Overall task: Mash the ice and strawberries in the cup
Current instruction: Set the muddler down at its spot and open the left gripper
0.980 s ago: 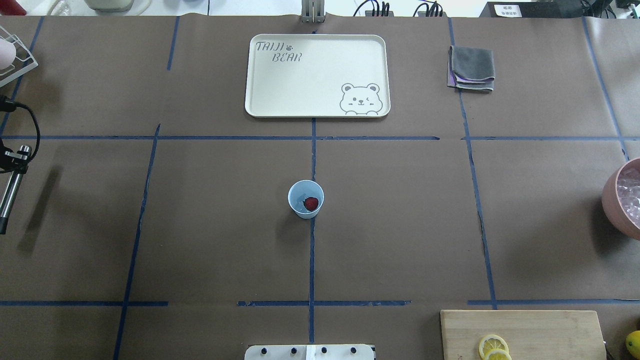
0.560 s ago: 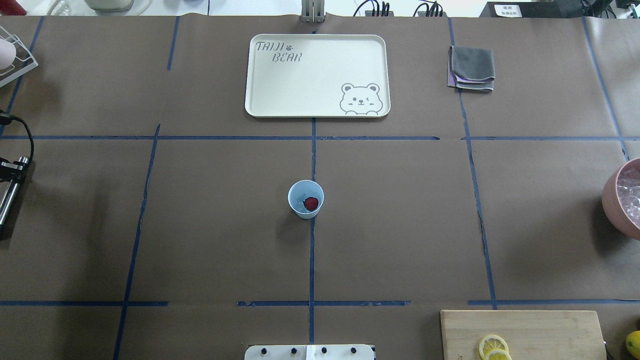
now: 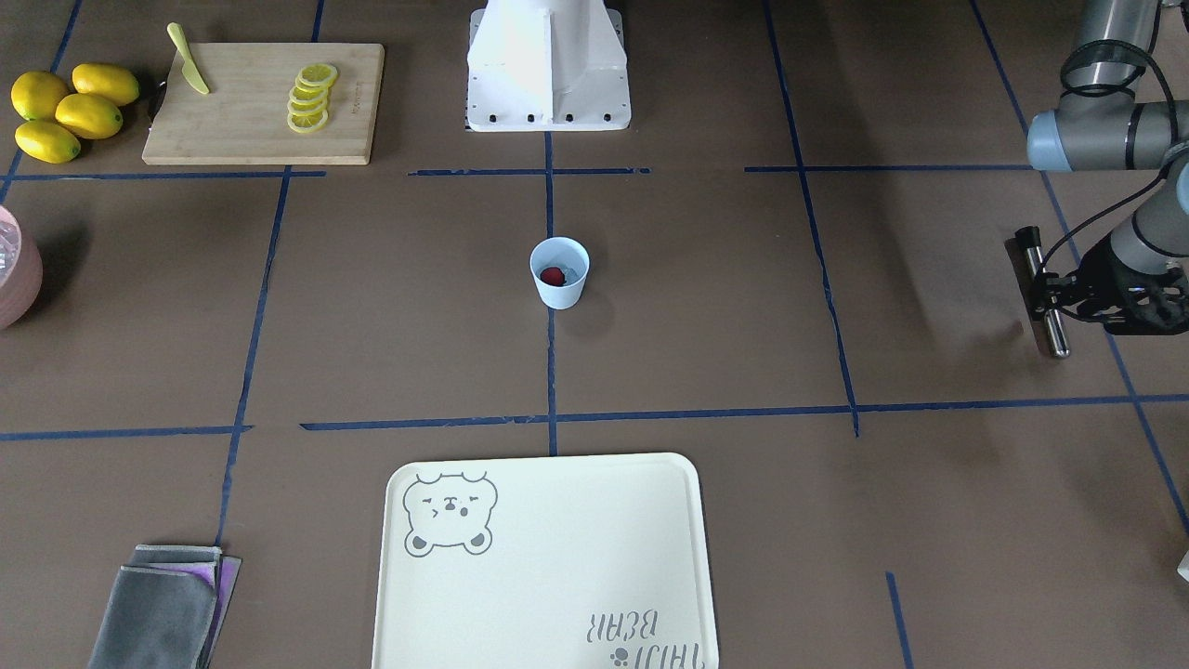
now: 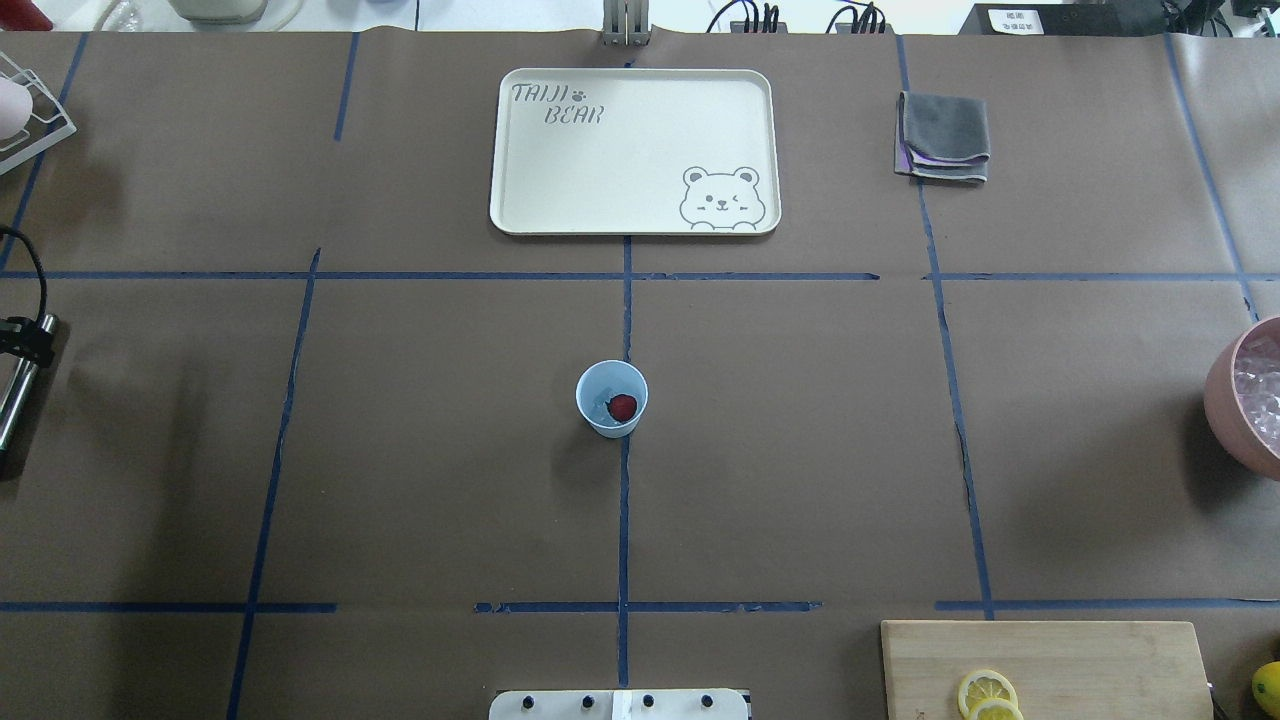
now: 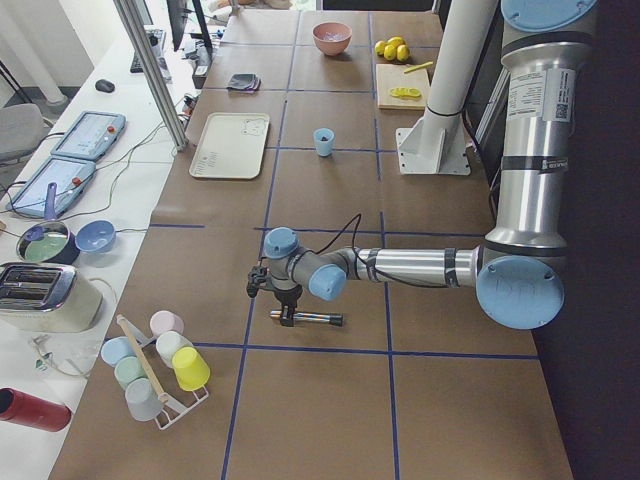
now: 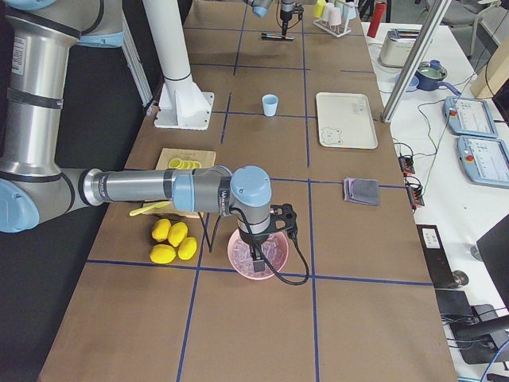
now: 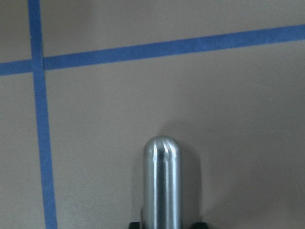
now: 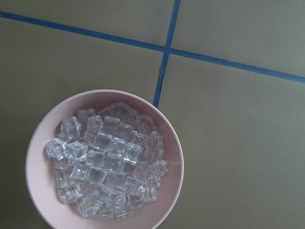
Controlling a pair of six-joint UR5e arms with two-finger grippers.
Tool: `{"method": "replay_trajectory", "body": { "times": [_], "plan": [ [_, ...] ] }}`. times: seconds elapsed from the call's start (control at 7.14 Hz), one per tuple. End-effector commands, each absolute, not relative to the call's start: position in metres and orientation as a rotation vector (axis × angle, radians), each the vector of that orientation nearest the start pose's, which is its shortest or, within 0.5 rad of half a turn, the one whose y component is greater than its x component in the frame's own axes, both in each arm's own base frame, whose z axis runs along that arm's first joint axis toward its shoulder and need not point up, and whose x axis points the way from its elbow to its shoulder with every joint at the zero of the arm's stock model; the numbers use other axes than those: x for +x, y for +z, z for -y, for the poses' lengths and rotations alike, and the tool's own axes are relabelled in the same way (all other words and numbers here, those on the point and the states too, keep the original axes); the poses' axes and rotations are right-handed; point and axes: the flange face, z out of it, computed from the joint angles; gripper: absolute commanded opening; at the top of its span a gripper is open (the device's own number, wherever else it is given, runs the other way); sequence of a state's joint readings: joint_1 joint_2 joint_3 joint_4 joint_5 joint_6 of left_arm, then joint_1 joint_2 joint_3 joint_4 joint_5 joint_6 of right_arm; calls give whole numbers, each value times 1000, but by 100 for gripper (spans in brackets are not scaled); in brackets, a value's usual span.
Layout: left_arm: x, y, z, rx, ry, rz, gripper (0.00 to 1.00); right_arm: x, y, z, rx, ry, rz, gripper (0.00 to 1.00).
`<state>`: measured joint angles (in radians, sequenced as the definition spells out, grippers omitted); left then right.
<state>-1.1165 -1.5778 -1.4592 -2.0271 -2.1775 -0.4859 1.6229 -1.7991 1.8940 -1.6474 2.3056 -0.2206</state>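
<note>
Pale blue cup (image 4: 611, 399) upright at frame centre; dark-red strawberry (image 4: 622, 406) inside on clear ice (image 4: 603, 405).

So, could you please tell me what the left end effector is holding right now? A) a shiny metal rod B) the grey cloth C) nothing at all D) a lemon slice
C: the left end effector has let go of a shiny metal rod, laid down on the table, far from the cup with the strawberry inside.
</note>
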Motion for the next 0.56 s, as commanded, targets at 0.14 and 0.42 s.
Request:
{"method": "replay_trajectory", "body": {
  "times": [0.14, 0.42],
  "plan": [
    [108, 660, 512, 52, 78, -718, 100, 87, 611, 391, 118, -167, 726, 99],
    [56, 654, 518, 76, 105, -803, 100, 86, 610, 391, 119, -167, 726, 99]
  ]
}}
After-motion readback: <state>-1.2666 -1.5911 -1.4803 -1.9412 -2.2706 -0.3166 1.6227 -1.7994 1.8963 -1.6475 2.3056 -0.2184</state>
